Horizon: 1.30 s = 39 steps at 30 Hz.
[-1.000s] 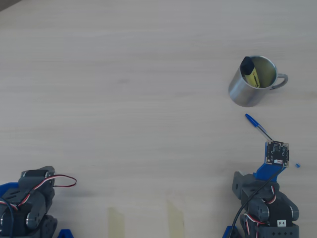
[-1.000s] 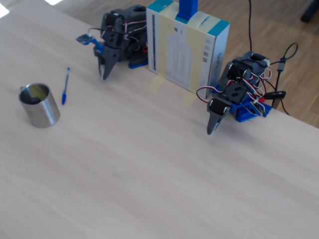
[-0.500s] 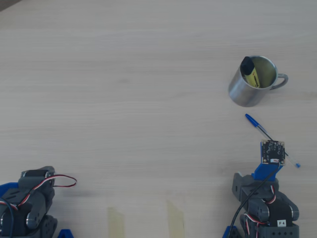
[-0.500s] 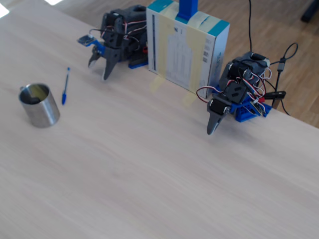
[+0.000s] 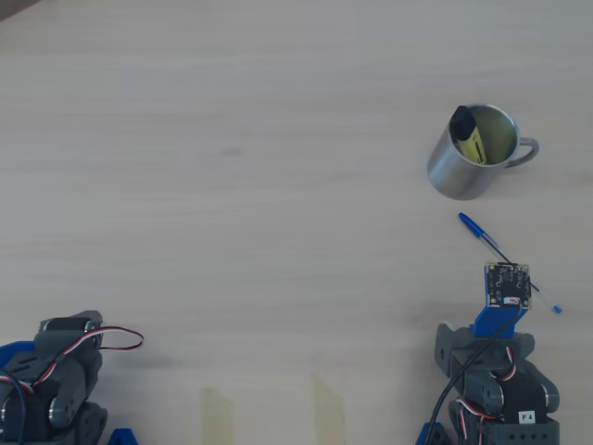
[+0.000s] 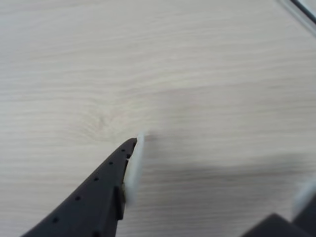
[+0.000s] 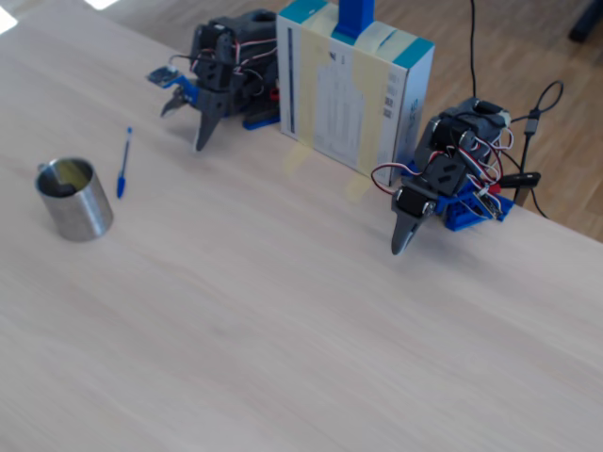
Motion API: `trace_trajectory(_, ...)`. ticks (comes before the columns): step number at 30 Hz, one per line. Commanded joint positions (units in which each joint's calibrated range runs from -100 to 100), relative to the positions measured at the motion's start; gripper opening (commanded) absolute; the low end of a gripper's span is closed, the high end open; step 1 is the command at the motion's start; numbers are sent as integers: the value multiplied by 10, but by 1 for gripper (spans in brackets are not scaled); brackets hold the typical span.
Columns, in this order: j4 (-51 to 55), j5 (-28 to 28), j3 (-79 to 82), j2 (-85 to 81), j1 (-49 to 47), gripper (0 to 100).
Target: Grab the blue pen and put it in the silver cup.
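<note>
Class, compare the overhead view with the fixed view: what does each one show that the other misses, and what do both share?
Both views look into the silver cup, but only the overhead view clearly shows a yellow marker with a black cap leaning inside. Only the fixed view shows the taped cardboard box between the two arms, and the open gripper of the arm nearest the pen. Both show the blue pen lying flat on the wooden table, beside the cup and not touching it, and both arms.

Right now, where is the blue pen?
The pen lies flat on the table, just below the cup in the overhead view, between it and the open claw. Nothing holds it.
</note>
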Motion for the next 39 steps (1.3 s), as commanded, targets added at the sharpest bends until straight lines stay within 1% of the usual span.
trace_trajectory(1, 25, 16, -45, 5, 12, 48)
trace_trajectory(5, 34, 32, -74, 6, 24, 48)
trace_trajectory(13, 38, 41, -154, 23, 19, 48)
trace_trajectory(19, 30, 75, -277, 171, 25, 48)
trace_trajectory(27, 29, 133, -448, 375, 25, 48)
trace_trajectory(33, 11, 190, -531, 475, 45, 48)
trace_trajectory(39, 10, 234, -591, 567, 60, 48)
